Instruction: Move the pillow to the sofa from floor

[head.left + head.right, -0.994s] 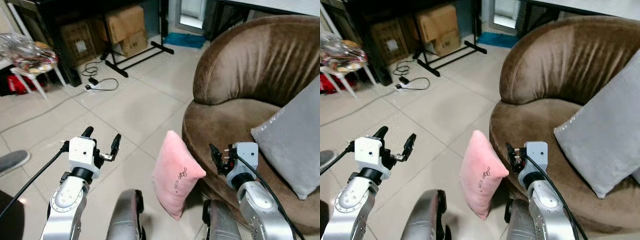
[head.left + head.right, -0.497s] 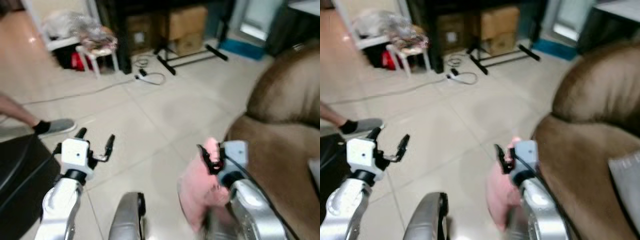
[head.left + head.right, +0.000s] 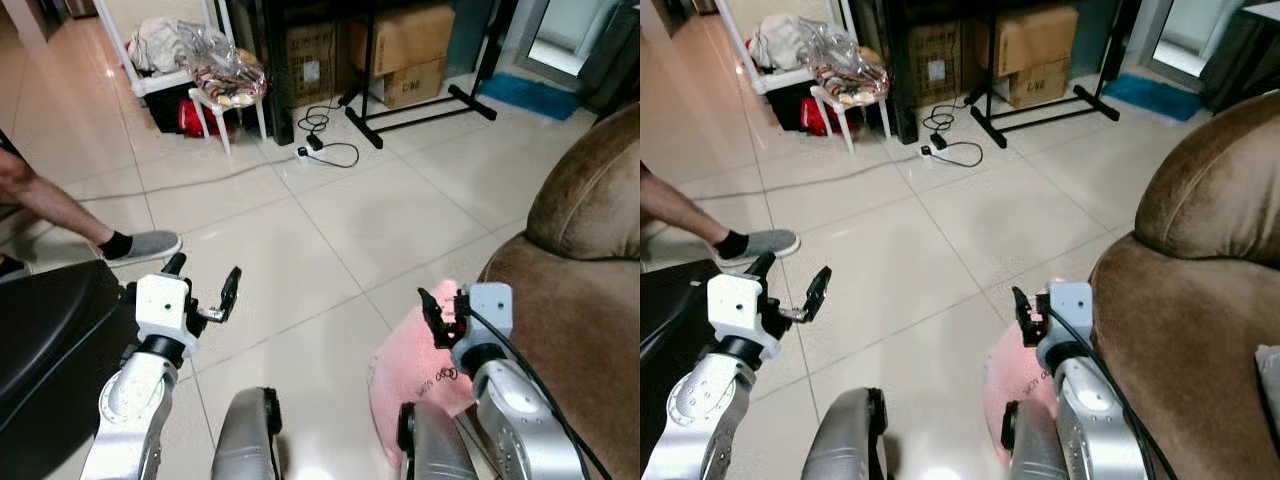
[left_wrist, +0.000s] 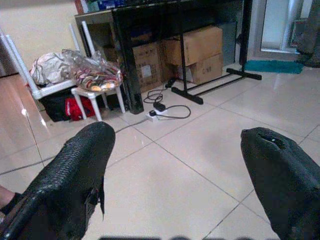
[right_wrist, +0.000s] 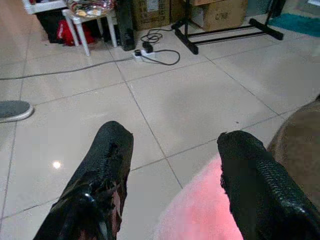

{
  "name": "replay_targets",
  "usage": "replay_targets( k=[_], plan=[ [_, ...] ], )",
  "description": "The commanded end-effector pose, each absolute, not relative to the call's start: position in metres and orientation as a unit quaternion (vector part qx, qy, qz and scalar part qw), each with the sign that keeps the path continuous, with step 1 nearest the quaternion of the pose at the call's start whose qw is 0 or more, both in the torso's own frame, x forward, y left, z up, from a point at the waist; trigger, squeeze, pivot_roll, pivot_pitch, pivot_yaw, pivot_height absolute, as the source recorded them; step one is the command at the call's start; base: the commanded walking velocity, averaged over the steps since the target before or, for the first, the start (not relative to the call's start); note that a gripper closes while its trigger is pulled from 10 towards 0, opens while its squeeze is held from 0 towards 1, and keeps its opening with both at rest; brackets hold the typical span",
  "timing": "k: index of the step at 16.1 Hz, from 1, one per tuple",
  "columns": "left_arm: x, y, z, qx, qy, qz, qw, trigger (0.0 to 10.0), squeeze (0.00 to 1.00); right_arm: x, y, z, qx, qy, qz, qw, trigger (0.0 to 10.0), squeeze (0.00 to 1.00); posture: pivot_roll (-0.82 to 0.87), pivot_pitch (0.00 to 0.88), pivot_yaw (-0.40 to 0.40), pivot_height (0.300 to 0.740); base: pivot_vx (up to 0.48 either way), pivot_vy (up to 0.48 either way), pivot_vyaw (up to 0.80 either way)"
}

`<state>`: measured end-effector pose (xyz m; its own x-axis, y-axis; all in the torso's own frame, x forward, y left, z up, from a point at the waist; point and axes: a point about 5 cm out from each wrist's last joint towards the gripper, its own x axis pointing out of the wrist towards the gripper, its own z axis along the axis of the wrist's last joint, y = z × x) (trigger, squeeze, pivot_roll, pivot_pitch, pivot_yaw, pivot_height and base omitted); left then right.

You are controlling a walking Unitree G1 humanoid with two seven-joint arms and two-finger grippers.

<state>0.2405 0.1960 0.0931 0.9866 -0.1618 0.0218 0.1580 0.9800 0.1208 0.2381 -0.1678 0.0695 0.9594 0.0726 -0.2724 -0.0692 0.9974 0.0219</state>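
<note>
Looking down from the left eye, the pink pillow point(image 3: 415, 375) sits on the tiled floor point(image 3: 330, 230) just below the right gripper point(image 3: 443, 313), partly hidden by that arm, against the brown sofa point(image 3: 575, 260). The left gripper point(image 3: 204, 287) hovers well apart from it, fingers spread, with a person's leg point(image 3: 60, 215) and grey shoe beyond it. The right eye view adds a grey cushion corner point(image 3: 1270, 375), cut off at the edge. The left wrist view shows spread fingers point(image 4: 75, 170) facing cardboard boxes point(image 4: 192, 47) and a white stool point(image 4: 95, 82). The right wrist view shows its fingers point(image 5: 107, 175) spread, the pillow's blurred edge between and under them.
</note>
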Motion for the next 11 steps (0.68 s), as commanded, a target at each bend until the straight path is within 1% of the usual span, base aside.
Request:
replay_targets(
  k=[1, 7, 11],
  plan=[
    [0.2419, 0.1958, 0.0915, 0.068, -0.007, -0.083, 0.994, 10.0, 0.00, 0.2371, -0.1692, 0.0664, 0.005, 0.148, 0.032, 0.988, 10.0, 0.00, -0.06, 0.000, 0.069, 0.553, 0.000, 0.000, 0.00],
    [0.2438, 0.1942, 0.0882, 0.078, 0.005, -0.094, 0.993, 10.0, 0.00, 0.2394, -0.1701, 0.0642, 0.007, 0.155, 0.034, 0.987, 10.0, 0.00, -0.06, 0.000, 0.074, 0.498, 0.000, 0.000, 0.00],
    [0.2488, 0.1936, 0.0891, 0.087, 0.005, -0.104, 0.991, 10.0, 0.00, 0.2444, -0.1707, 0.0631, 0.011, 0.154, 0.032, 0.987, 10.0, 0.00, -0.07, 0.000, 0.085, 0.448, 0.000, 0.000, 0.00]
  ],
)
